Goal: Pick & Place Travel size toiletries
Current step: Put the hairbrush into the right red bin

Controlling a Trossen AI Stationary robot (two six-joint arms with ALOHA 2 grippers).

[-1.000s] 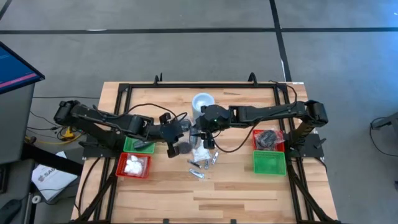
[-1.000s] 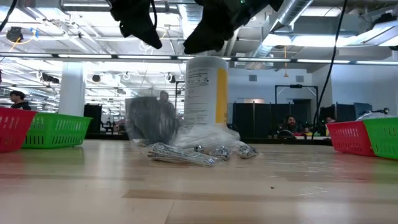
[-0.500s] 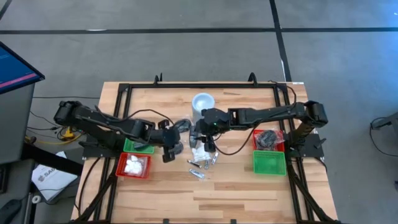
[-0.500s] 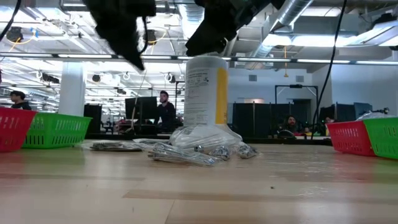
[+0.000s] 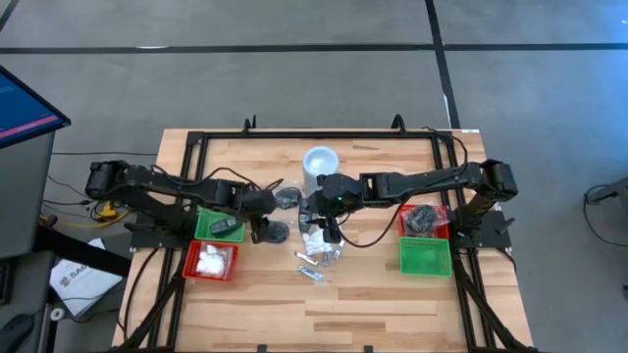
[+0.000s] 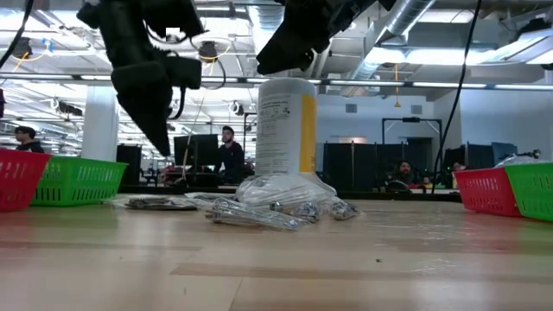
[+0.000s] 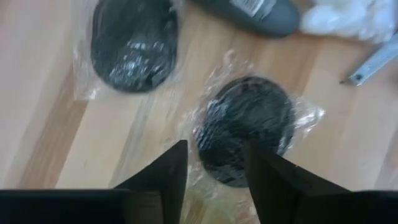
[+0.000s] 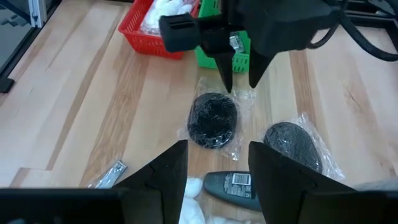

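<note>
Toiletries: a small heap at the middle of the wooden table (image 5: pixel 392 304), in front of the white canister (image 5: pixel 319 162)
Black round pots: two, each in clear wrap; one (image 7: pixel 247 127) lies just ahead of the left fingers, the other (image 7: pixel 134 43) lies a little apart on bare wood; in the right wrist view they show as (image 8: pixel 213 118) and (image 8: pixel 292 143)
Dark oblong piece: (image 8: pixel 233 185) lies flat near the pots, label up, beside white packets (image 5: pixel 316 240)
Silvery tubes: (image 6: pixel 259 213) lie in clear wrap at the canister's foot in the low view
Left gripper: (image 7: pixel 214 168) hangs above the table over the nearer pot, fingers apart by less than the pot's width, holding nothing; from the right wrist it shows pointing down at that pot (image 8: pixel 239 71)
Right gripper: (image 8: pixel 214 168) hovers over the heap beside the canister, fingers spread, empty
Left trays: green tray (image 5: pixel 201 230) holds a dark piece; red tray (image 5: pixel 191 265) holds white packets
Right trays: red tray (image 5: pixel 404 218) holds dark wrapped items; green tray (image 5: pixel 424 258) sits in front of it
</note>
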